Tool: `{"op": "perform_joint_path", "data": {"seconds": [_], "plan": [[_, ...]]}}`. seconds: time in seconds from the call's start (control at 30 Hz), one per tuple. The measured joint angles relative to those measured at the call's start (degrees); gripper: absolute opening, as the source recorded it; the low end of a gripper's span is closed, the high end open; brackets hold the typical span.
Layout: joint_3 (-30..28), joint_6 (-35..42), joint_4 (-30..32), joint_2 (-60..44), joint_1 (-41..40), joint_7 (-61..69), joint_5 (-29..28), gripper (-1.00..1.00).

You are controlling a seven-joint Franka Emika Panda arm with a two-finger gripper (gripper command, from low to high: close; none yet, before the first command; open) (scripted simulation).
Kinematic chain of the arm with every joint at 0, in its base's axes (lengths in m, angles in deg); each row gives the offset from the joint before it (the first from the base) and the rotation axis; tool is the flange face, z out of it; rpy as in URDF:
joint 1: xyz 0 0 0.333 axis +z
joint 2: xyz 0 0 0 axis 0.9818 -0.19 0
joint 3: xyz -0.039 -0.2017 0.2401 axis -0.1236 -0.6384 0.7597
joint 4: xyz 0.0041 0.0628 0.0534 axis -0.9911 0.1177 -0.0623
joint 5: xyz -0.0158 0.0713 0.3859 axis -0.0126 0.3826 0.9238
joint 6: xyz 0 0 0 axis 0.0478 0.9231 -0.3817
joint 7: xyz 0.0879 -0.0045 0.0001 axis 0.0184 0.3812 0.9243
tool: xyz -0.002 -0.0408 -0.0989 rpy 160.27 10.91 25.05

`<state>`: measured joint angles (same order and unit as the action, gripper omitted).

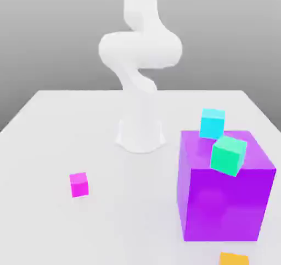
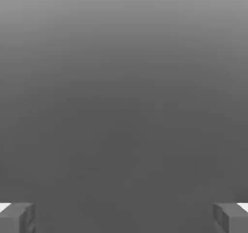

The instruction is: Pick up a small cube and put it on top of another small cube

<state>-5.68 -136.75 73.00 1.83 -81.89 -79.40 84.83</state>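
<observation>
1. Small magenta-pink cube point(image 1: 79, 185): on the desk point(image 1: 126, 220), well apart from the large purple block point(image 1: 225, 203), over to the exterior view's left of it; plain, solid, sits flat, far smaller than the block
2. Gripper point(image 2: 124, 218): spread wide, two fingers well apart in the hand view
3. White arm point(image 1: 141, 49): base on the desk, farther back than the purple block and to the exterior view's left of it, upper part rising above block height
4. Green cube point(image 1: 228, 155): tilted, overlaps the purple block's top face and near upper edge in the exterior view, can't tell if touching the block
5. Cyan cube point(image 1: 212, 123): overlaps the far edge of the purple block's top face, behind the green one, contact with block can't be told
6. Orange thing point(image 1: 234, 259): nearer the camera than the purple block, cut by the frame edge
</observation>
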Motion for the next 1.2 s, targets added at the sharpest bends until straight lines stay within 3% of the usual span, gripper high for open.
{"op": "perform_joint_path", "data": {"seconds": [0.57,0.67,0.83,0.87,1.07,1.2], "plan": [[-3.6,-28.3,32.78,-32.35,-23.81,-32.74,-2.14,0.0],[-4.62,-36.44,34.53,-42.95,-25.14,-34.62,-0.12,0.0],[-0.62,-45.4,33.02,-54.03,-29.48,-33.58,1.97,0.0],[-0.04,-46.89,32.7,-55.87,-30.11,-33.55,1.95,-1.0],[0.23,-47.73,32.53,-56.78,-30.44,-33.74,1.71,-1.0],[-1.29,-43.26,33.54,-51.32,-29.09,-34.44,0.9,-1.0]]}}
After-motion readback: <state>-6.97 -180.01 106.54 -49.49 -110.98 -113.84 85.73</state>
